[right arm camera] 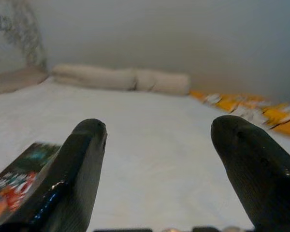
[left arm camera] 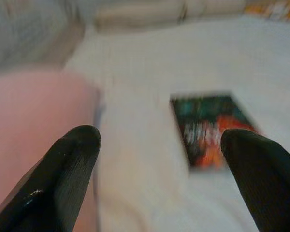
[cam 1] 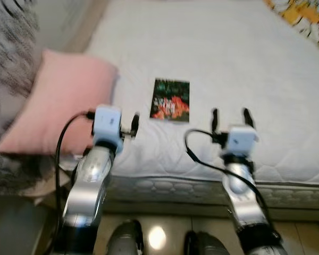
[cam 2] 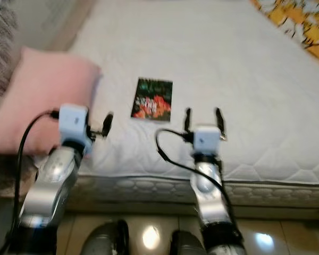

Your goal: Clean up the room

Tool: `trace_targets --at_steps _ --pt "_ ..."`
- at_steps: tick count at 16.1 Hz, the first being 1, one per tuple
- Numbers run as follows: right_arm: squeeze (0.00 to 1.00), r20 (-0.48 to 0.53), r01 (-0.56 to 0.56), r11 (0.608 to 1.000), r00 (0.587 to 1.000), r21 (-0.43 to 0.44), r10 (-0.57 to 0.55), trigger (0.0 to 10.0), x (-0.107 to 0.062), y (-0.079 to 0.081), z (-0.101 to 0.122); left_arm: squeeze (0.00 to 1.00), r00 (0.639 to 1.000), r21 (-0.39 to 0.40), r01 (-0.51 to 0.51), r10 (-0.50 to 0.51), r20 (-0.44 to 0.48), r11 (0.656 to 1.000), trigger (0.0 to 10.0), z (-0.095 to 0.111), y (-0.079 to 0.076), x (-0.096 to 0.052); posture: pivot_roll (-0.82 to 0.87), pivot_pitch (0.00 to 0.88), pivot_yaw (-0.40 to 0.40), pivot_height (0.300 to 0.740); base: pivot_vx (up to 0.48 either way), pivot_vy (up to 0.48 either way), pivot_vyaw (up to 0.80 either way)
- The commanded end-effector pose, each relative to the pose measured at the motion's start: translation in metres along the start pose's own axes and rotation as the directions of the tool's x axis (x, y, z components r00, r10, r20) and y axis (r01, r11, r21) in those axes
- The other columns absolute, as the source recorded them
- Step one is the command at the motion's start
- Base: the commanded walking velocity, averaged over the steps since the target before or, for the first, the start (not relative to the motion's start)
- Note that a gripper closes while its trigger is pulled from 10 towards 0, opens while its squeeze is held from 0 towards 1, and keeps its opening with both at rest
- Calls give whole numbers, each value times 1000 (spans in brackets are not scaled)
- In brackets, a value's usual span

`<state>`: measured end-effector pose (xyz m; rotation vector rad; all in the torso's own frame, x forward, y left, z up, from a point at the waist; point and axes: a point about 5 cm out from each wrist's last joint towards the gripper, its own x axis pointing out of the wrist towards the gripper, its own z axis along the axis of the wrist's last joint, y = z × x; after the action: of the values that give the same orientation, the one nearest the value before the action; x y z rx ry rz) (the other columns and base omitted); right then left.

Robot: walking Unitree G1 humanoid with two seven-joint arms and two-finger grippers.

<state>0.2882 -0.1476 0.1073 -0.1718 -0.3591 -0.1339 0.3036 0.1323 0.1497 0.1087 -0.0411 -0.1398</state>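
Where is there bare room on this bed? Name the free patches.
Bare mattress runs from the book toward the orange blanket at the far right corner. Crowded on the left: the pink pillow, left gripper and book sit close. The open right gripper hovers over the near edge.

Head eyes look down over bed (cam 1: 228, 58); wrist views share book (left arm camera: 210, 128)

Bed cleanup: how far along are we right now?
Done: nothing clearly. In hand: nothing; the left end effector and right end effector are both open and empty over the mattress edge. Left: the book lies flat on the mattress, and the pink pillow overhangs its side.
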Motion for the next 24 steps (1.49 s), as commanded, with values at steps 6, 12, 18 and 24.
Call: trace_targets --at_steps 6,12,18,24 --pt "0 -50 18 998 999 54 -15 10000 -12 -5 3 0 990 -48 120 -116 85 992 10000 4 -45 18 -19 21 43 736 471 0 0" --pt "0 -109 10 998 994 63 -3 10000 -20 -3 -2 0 969 -70 246 -247 -4 967 10000 -6 -57 20 -28 34 58 736 396 0 0" --pt "0 -219 7 1000 976 16 -3 10000 -82 -28 1 0 791 -348 -39 -184 -583 937 10000 -118 -24 15 -169 218 97 736 0 0 0" --pt "0 -288 -18 1000 957 -7 15 10000 -112 -35 16 0 777 -628 -301 -197 -598 717 10000 -122 -28 20 -236 276 82 736 0 0 0"
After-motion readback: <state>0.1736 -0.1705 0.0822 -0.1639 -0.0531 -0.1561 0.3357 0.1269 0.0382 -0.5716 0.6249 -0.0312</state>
